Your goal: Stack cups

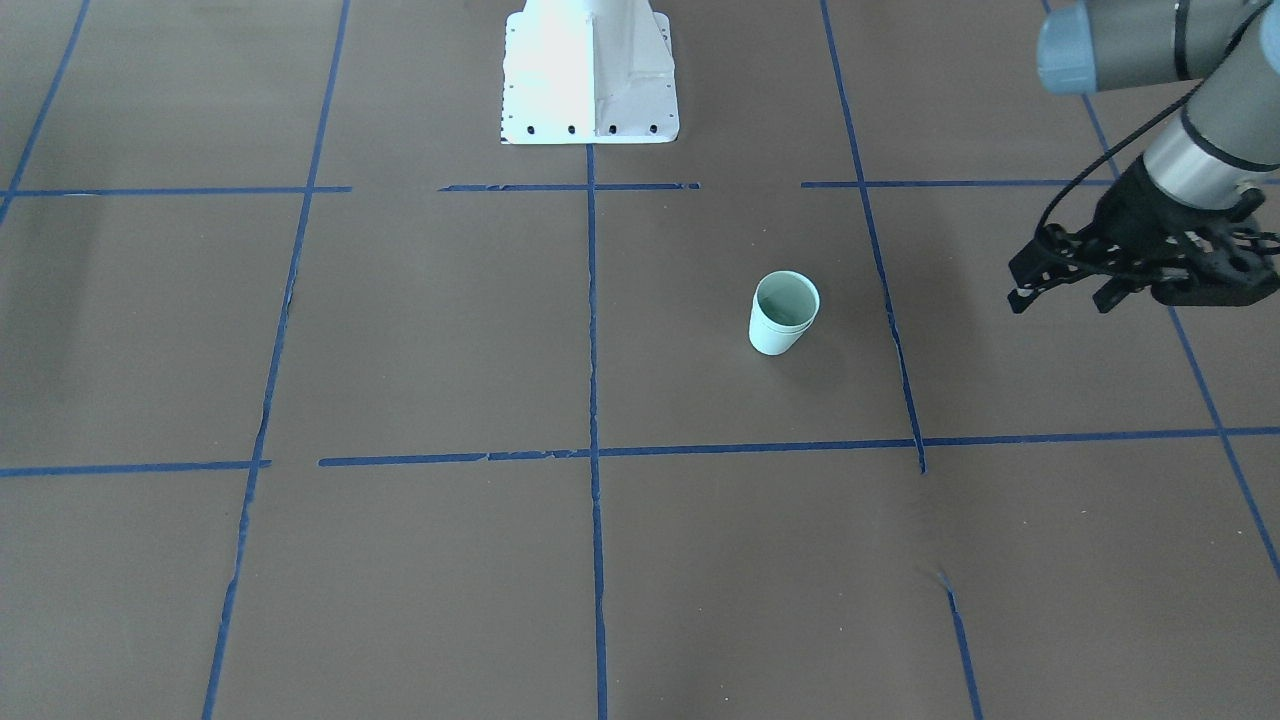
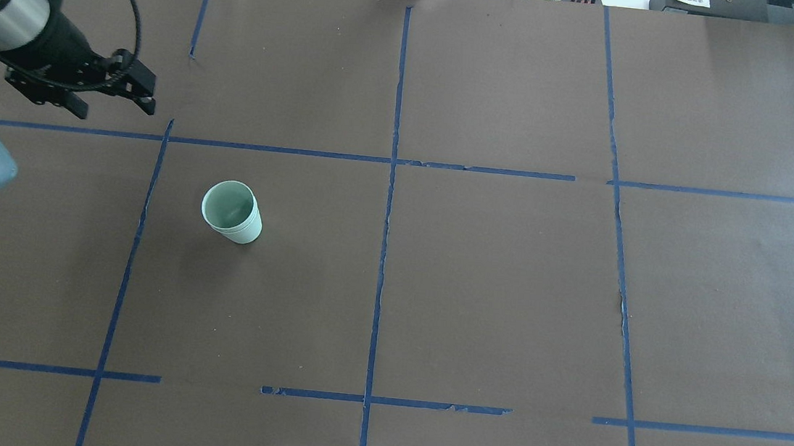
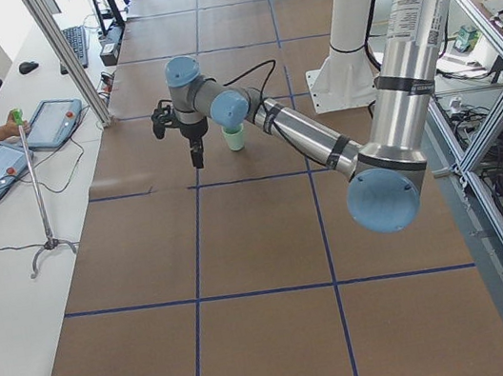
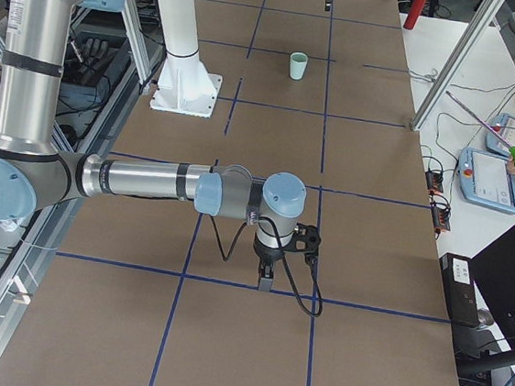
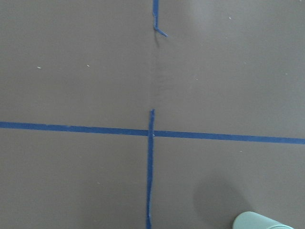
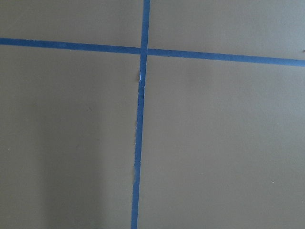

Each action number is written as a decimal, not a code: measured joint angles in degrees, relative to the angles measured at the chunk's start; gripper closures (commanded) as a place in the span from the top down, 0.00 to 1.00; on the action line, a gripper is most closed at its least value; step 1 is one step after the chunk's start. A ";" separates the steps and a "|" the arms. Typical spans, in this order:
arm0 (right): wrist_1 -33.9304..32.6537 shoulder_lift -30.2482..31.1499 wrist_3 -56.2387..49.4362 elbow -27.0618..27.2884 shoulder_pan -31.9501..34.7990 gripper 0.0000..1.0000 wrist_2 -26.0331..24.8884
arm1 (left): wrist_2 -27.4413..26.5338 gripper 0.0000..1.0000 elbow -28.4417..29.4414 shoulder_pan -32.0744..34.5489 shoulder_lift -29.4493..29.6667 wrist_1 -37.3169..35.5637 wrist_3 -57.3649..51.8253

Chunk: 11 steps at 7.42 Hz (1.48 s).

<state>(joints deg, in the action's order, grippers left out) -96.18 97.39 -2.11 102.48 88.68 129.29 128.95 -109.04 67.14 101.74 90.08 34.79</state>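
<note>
Overhead exterior view: two small pale mint-green tapered cups (image 2: 232,212) sit nested, one inside the other, upright on the brown paper-covered table (image 2: 492,298) marked with blue tape lines (image 2: 384,251). The left gripper (image 2: 115,108) hangs well apart from them, jaws spread, holding nothing. The right gripper (image 4: 267,277) shows only from the side, so I cannot tell whether it is open, but it is holding nothing.

Cups (image 2: 231,212) nested upright on table (image 2: 506,299), left hand (image 2: 115,108) well apart

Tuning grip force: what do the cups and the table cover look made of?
The cups: likely plastic, matte mint, thin smooth walls, no gloss; paper not ruled out. The table cover: brown paper by the look, matte, creased and torn along blue tape lines.
</note>
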 measured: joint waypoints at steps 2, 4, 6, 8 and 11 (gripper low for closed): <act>-0.04 0.00 0.00 0.00 0.00 1.00 0.00 | 0.15 1.00 3.01 7.39 -5.19 0.04 -16.94; -0.04 0.00 0.00 0.00 0.00 1.00 0.00 | 0.25 1.00 8.75 14.66 -7.79 -0.04 -30.80; -0.06 0.00 0.00 0.00 0.00 1.00 0.00 | 0.42 1.00 15.70 19.86 -8.73 0.00 -36.86; -0.03 0.00 0.00 0.00 0.00 1.00 0.00 | 0.43 1.00 18.50 21.10 -9.39 -0.10 -37.76; 0.00 0.00 0.00 0.00 0.00 1.00 0.00 | 2.46 1.00 19.00 21.26 -10.19 -0.16 -37.86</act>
<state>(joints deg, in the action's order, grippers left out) -96.18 97.38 -2.11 102.48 88.68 129.29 131.41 -90.03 88.41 91.55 89.92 -3.07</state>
